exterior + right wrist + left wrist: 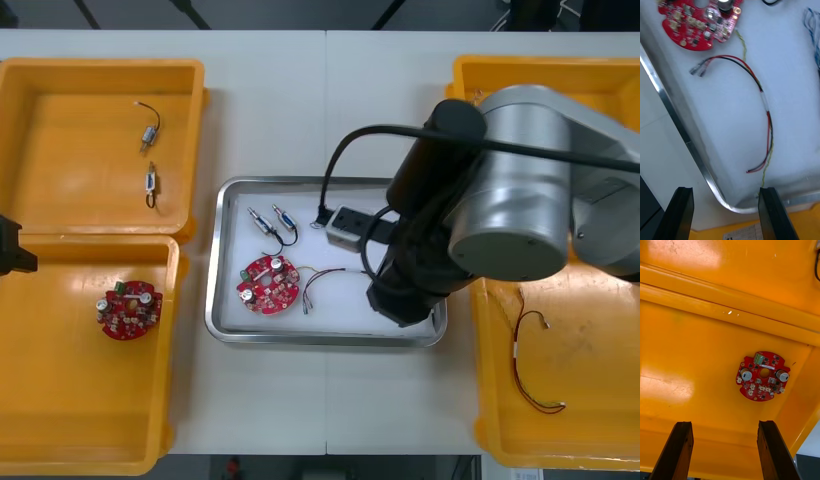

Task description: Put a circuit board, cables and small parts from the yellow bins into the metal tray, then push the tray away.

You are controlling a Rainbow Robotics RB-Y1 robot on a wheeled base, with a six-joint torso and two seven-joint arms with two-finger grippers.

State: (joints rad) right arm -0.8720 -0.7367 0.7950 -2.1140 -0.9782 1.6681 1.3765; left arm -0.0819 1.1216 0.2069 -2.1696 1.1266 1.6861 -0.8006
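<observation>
The right tool (726, 193) is held wide, with nothing between its fingers, low over the near right corner of the tray (320, 341). Just beyond it, inside the tray, a red and black cable (765, 112) is laid in a loose curve. Past that cable lies a board (268, 284). A blue and white cable (813, 33) is glimpsed to one side, and two small metal parts (272, 220) are set beyond the board.

The left tool (724, 425), also wide and empty, is parked over the near left bin (60, 420), where a second board (763, 375) is left. Another cable (525, 365) lies in the near right bin (500, 420). Two more small metal parts (150, 135) are seen in the far left bin (60, 130).

Loading is judged done or nearly so, since each kind of item is already in the tray. The push is not yet made. For it, the right tool would need to be raised clear of the contents and brought against the near rim. It would then be pressed squarely, near the rim's middle, so that the tray is slid and not turned.

The desk (320, 110) is light and plain, with a seam down its middle. Beyond its far edge a dark floor (300, 12) is seen, with dark shapes on it that cannot be made out.
</observation>
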